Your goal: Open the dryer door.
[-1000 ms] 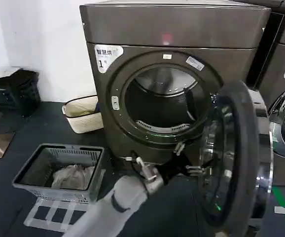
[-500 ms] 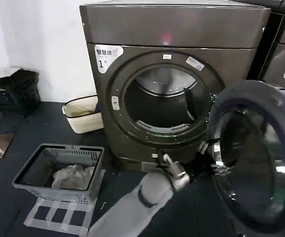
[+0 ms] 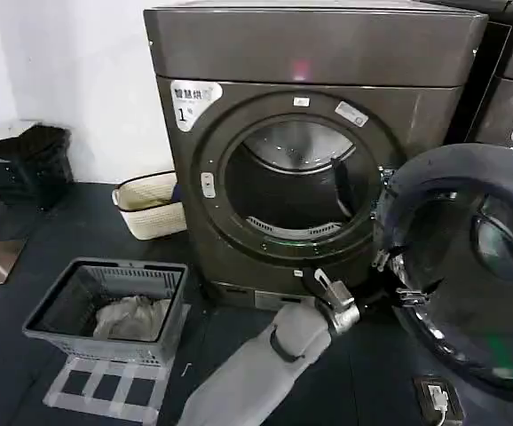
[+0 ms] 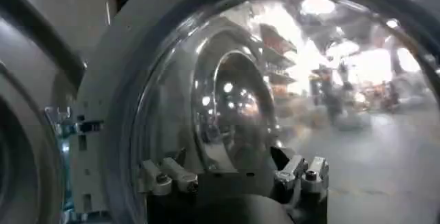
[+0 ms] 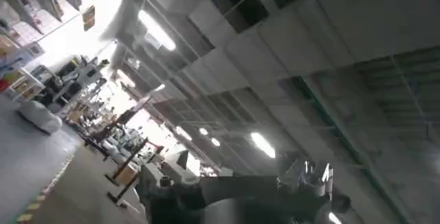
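You're on a dark floor (image 3: 26, 355) with a grey laundry basket (image 3: 106, 311) and a cream tub (image 3: 150, 206) left of the dryer (image 3: 310, 160). Its drum gapes; the dryer door (image 3: 469, 275) hangs swung out rightward, dark inner side showing. Your left claw (image 3: 390, 282) sits spread wide at the door's edge; the left wrist view shows reflective glass. Your right claw (image 5: 237, 187) is spread, aimed at the ceiling (image 5: 330, 53).

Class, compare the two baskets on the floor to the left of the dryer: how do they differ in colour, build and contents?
The grey basket is dark slatted plastic, rectangular, nearer the camera, holding crumpled pale laundry. The cream basket is pale, rounder-cornered, and sits farther back against the dryer; what it holds cannot be seen. Both stand upright on the dark floor, open-topped.
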`<state>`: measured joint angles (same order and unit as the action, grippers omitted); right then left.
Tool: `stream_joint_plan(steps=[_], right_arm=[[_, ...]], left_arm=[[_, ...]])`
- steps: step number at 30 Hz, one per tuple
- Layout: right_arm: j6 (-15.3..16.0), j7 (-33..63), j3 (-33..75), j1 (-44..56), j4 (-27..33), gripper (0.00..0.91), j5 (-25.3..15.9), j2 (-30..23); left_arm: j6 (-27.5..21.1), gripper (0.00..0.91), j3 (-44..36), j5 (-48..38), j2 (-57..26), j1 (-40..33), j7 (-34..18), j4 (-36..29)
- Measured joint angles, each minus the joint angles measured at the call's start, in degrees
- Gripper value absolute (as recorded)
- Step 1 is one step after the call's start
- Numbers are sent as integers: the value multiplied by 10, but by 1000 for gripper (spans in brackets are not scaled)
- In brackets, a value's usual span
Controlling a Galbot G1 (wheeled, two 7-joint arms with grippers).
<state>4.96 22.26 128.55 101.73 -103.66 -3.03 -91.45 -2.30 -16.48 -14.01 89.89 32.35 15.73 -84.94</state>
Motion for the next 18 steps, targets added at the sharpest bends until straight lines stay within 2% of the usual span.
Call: stream_joint_plan(steps=[5, 9, 14, 18], right_arm=[[0, -5, -8, -4, -3, 907, 1, 5], [-1, -12, -18, -7, 3, 907, 6, 16], [0, -18, -29, -11, 16, 907, 19, 34], [8, -31, -43, -20, 22, 907, 24, 51]], left_arm=[[-17, 907, 2, -6, -20, 16, 2, -27], [-38, 907, 11, -20, -58, 39, 2, -80], [-53, 907, 39, -42, -141, 75, 0, -159], [-91, 907, 77, -72, -221, 111, -31, -224]])
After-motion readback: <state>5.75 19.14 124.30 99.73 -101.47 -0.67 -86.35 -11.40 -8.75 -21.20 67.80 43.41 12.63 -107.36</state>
